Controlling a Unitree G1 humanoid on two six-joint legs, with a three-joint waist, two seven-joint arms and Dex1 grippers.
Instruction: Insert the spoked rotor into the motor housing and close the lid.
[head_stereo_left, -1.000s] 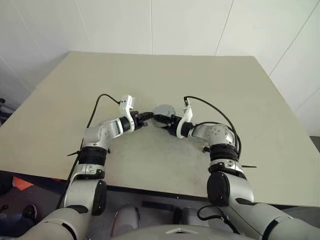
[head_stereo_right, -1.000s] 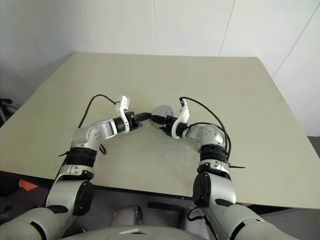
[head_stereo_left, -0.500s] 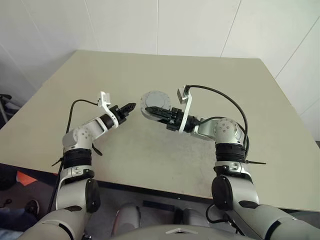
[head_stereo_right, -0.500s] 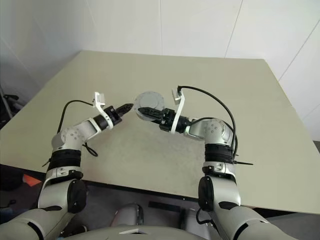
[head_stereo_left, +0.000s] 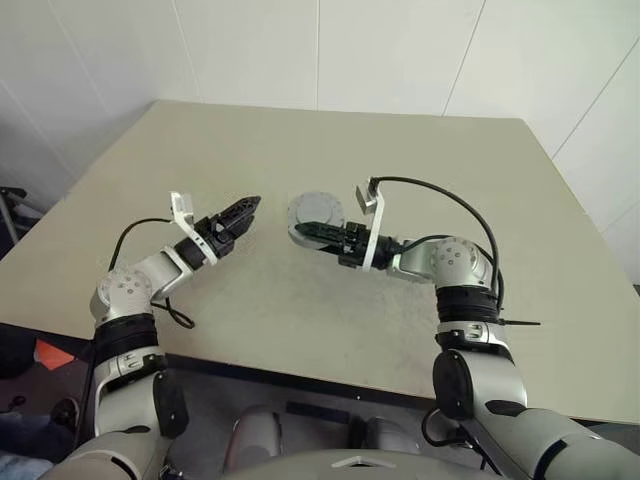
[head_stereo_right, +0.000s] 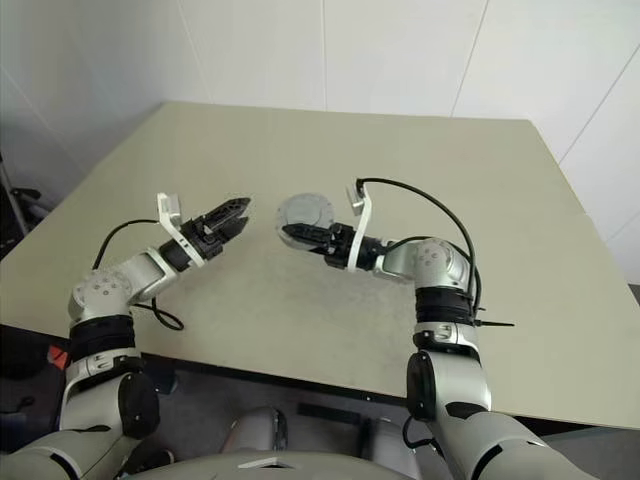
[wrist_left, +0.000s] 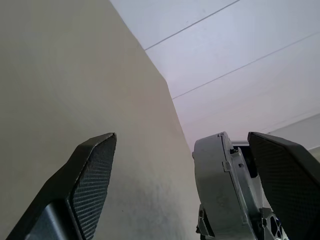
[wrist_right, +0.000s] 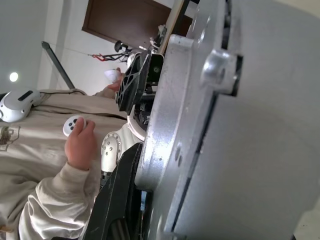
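- Right gripper (head_stereo_left: 303, 231) clamps the motor housing (head_stereo_left: 316, 213) at its rim, up off the table (head_stereo_left: 420, 170).
- Left gripper (head_stereo_left: 243, 212) gapes wide, empty, just beside the housing, apart.

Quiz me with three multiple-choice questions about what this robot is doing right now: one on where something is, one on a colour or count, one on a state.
1. Where is the round metal assembly?
A. lying on the table
B. held above the table by the right gripper
C. in a person's hand

2. What colour is the table?
A. beige
B. blue
C. black

3. How is the left gripper?
A. shut on the disc
B. open, holding nothing
C. shut on a cable

Answers: 1 B, the right fingers clamp its edge in the air. 2 A, the tabletop is plain beige. 3 B, the left wrist view shows its fingers spread apart with nothing between.
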